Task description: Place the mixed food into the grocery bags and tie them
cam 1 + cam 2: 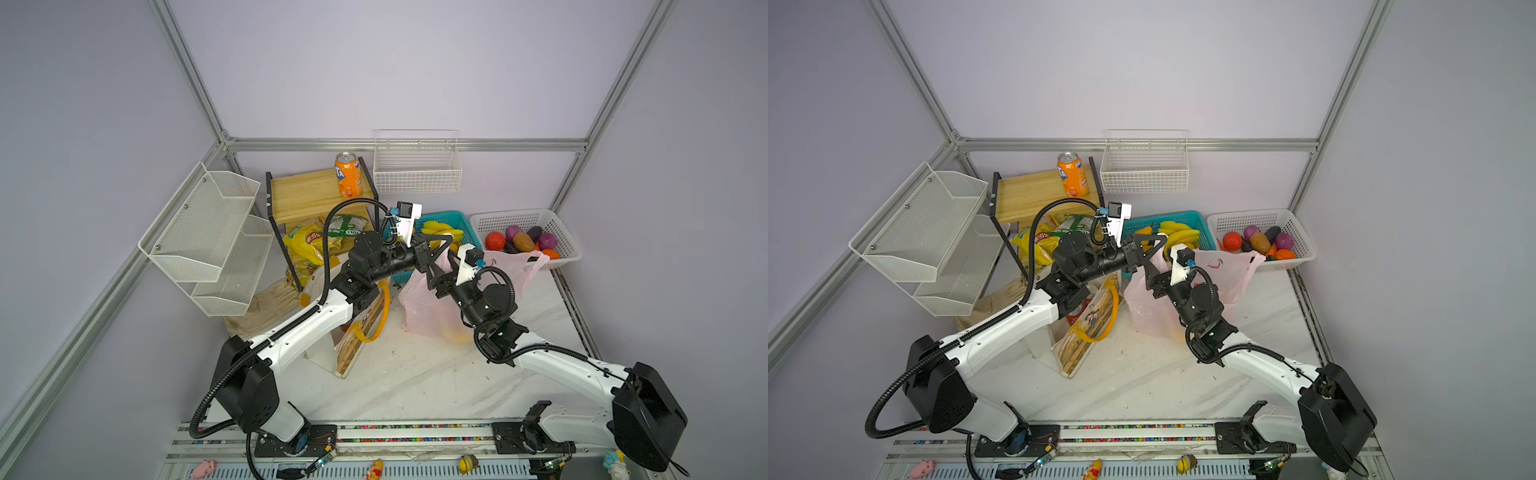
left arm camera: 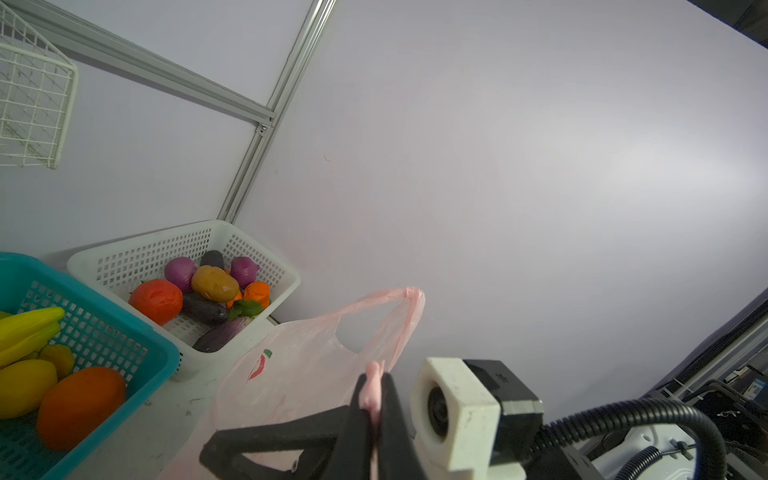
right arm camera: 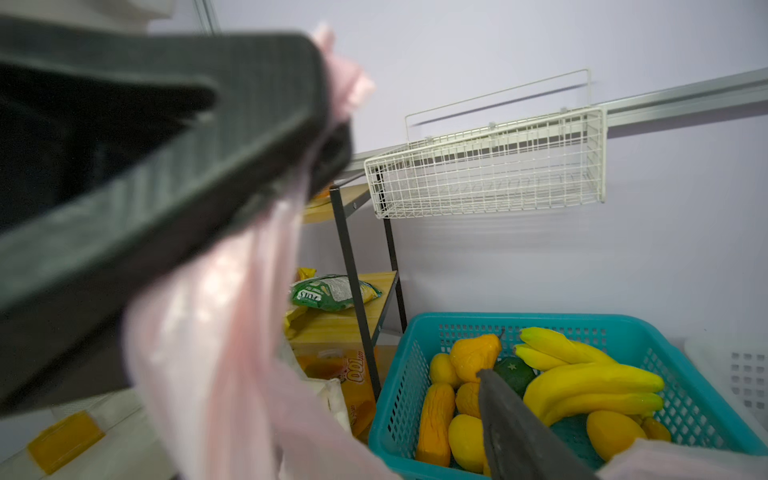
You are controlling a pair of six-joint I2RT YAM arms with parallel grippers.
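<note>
Two robot arms reached to one spot over a white table (image 1: 415, 386), both at a pink bag (image 1: 424, 309). The left gripper (image 2: 374, 388) was clamped tight on one twisted handle of the bag and held it up, with the bag's body hanging below. The bag's other handle (image 2: 409, 293) stood free in a loop just beyond that gripper.

The right gripper (image 1: 435, 277) sat just beside and below the left one, against the same side of the bag. Its jaws stood apart. In the right wrist view one finger (image 3: 519, 419) showed clear of the pink film with nothing pinched; the other finger was hidden.

A yellow shape (image 1: 459, 334) showed through the film low in the bag, under the right gripper's wrist. A tote (image 1: 355, 347) with yellow handles lay open behind the left gripper, under its arm. A red can (image 1: 1077, 315) showed in its mouth.

Past both grippers stood a teal basket (image 3: 582, 322) of bananas and other yellow and orange toy fruit. Beside it, on the right gripper's side, was a white basket (image 2: 137, 257) of toy vegetables. An orange can (image 1: 348, 176) stood on a shelf further back on the left gripper's side.
</note>
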